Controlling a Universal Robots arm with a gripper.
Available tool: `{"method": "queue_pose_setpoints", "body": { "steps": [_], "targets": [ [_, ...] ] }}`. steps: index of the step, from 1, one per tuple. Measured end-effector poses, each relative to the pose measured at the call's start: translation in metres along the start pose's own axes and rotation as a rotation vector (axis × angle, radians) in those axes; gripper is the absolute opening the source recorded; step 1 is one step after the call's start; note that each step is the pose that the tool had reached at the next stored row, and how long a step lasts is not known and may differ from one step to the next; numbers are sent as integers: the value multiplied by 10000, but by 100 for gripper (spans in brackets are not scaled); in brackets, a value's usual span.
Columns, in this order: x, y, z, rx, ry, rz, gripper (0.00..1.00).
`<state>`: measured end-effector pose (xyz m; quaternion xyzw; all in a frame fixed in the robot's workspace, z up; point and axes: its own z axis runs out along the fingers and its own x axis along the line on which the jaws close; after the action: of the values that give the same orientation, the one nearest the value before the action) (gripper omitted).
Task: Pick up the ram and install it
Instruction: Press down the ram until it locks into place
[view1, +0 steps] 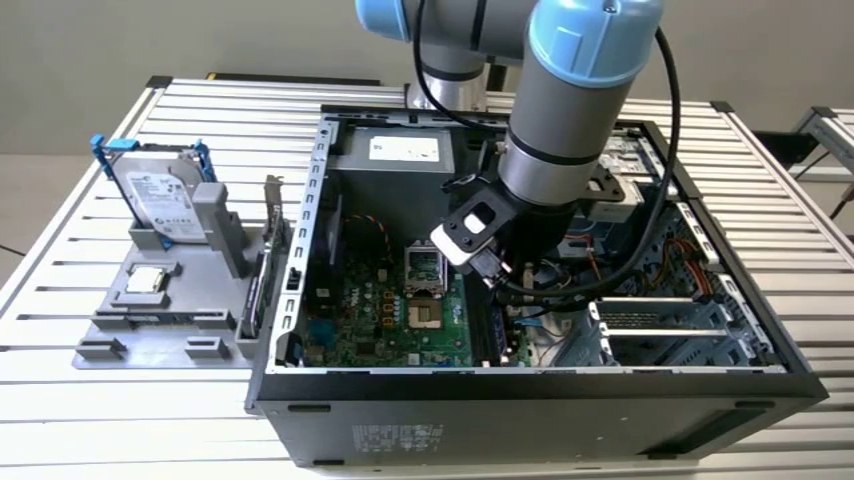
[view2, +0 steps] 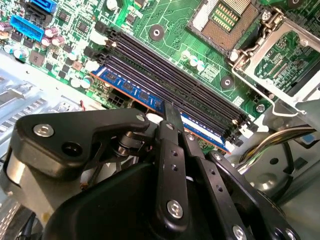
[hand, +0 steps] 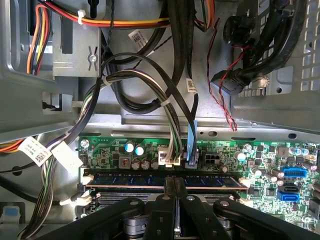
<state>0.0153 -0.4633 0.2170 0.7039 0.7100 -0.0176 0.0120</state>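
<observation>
The ram (view2: 131, 88) is a bluish stick with dark chips. It stands on edge in the outermost black slot of the green motherboard (view2: 172, 20), beside the other black slots (view2: 165, 75). In the first wrist view the ram (hand: 125, 179) runs along the board's edge, under the cables. My gripper (view2: 170, 109) is shut, fingers together. Its tip rests on the middle of the ram's top edge, seen in the first wrist view too, gripper (hand: 175, 181). In the exterior view the gripper (view1: 498, 288) reaches down inside the open computer case (view1: 534, 385).
Bundled cables (hand: 150, 75) hang close above the ram slot, and a metal case wall (view2: 35, 95) lies just beside it. The open processor socket (view2: 225, 17) sits past the slots. Outside the case, a grey stand (view1: 160, 325) holds a hard drive (view1: 160, 195) and a small silver chip (view1: 147, 280).
</observation>
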Motion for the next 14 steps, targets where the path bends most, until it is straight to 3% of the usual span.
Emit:
{"method": "queue_pose_setpoints", "body": {
  "steps": [14],
  "targets": [
    [0,0,0,0,1,-2,0]
  ]
}}
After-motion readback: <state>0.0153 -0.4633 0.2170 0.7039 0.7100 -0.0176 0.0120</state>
